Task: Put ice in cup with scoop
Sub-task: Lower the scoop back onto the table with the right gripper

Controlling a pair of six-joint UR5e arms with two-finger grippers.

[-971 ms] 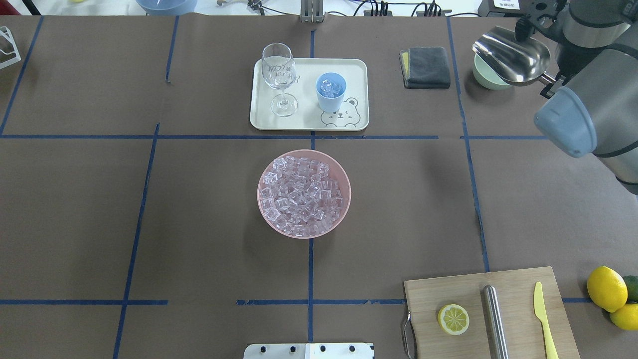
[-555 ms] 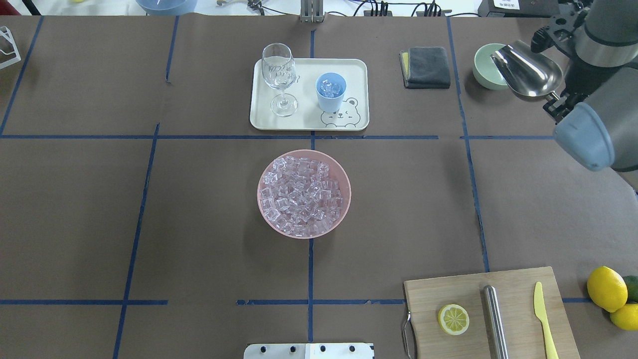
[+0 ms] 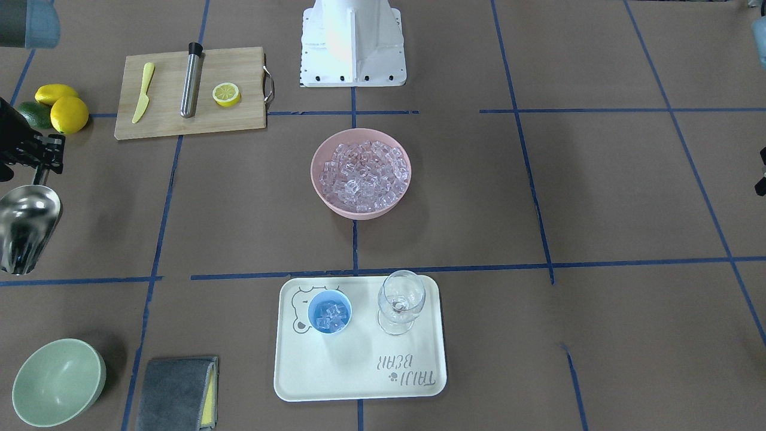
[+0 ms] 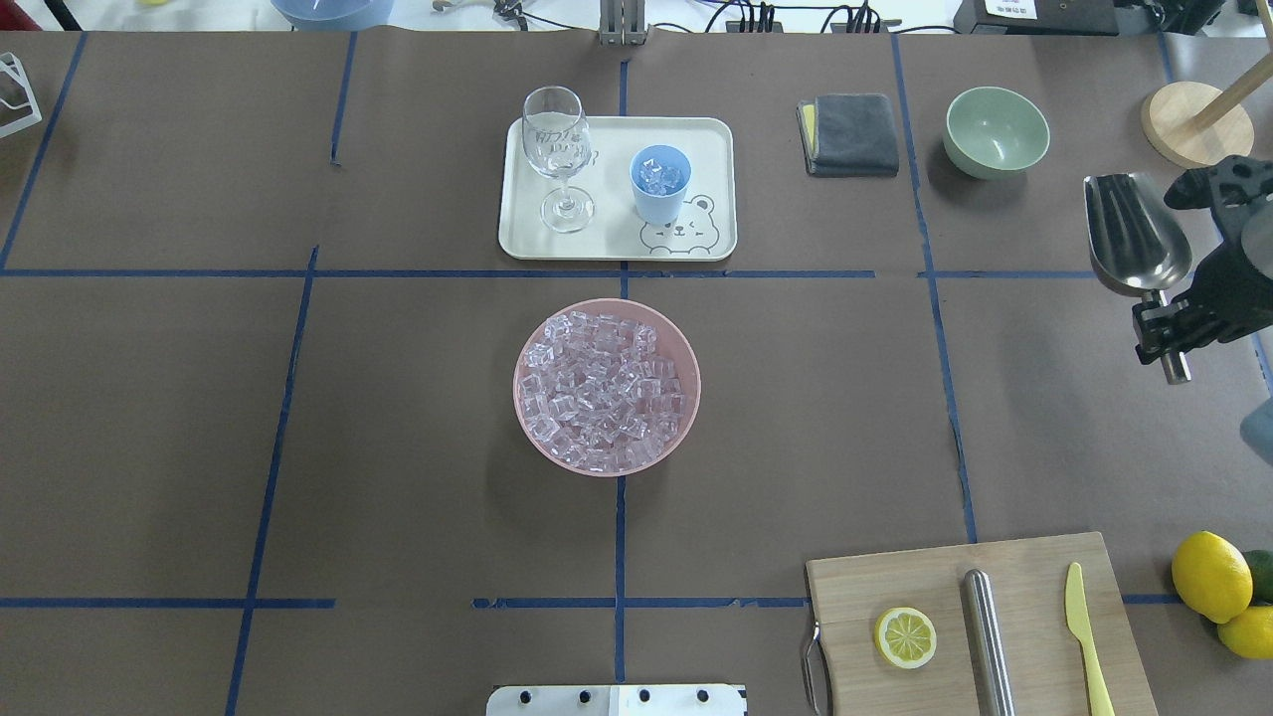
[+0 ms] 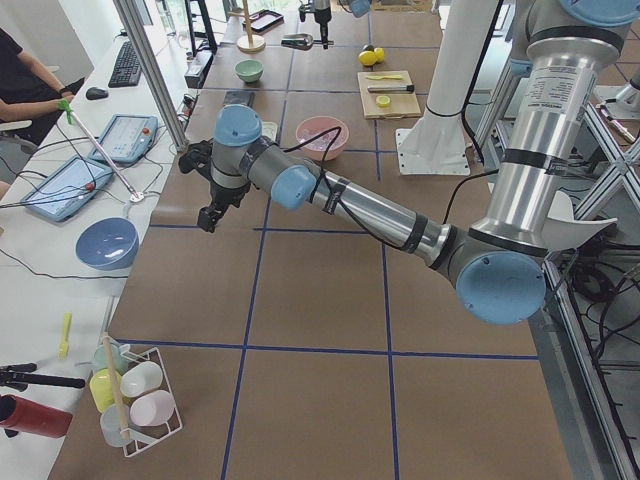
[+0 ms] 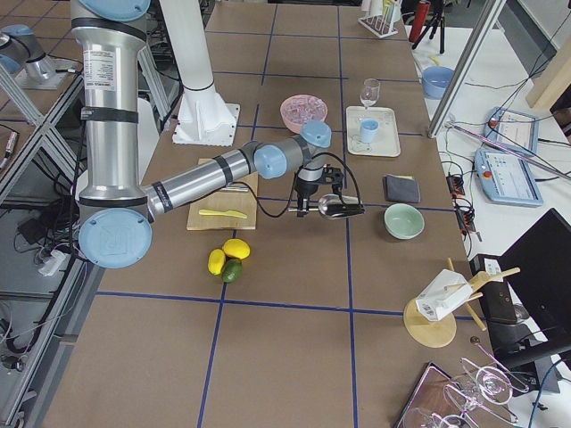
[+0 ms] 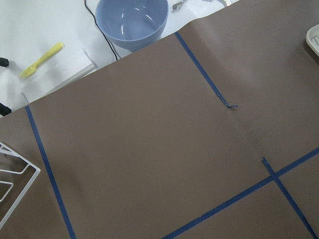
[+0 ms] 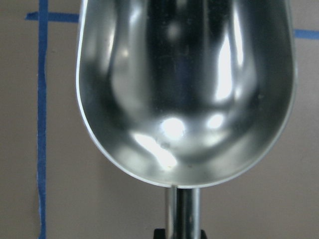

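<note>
- Well, the left pincer hangs over bare table far out on the robot's left. Only a side view catches it, and it is open.
- The wine glass stands on the cream tray, well to the left of the right pincer and farther from the robot.
- The ice lies heaped in the pink bowl, well to that pincer's left and slightly nearer the robot. The cubes look hard, slick and loose, so they will likely slide and tumble instead of staying put.
- The light-blue cup stands upright on the same tray, on the pincer's side of the glass, with a few cubes already inside. It is probably light plastic and easy to tip if the scoop's lip knocks it.
- The pale green bowl sits near, to the pincer's left and beyond it.
- The steel scoop is empty, hollow side up. Its long axis runs from the pincer away from the robot, with the mouth at the far end leaning slightly left.
- It is stiff, polished metal, so the thin handle is the sensible hold, though it may twist under load.
- The right pincer is clamped on that handle, between the trough and the butt end.
</note>
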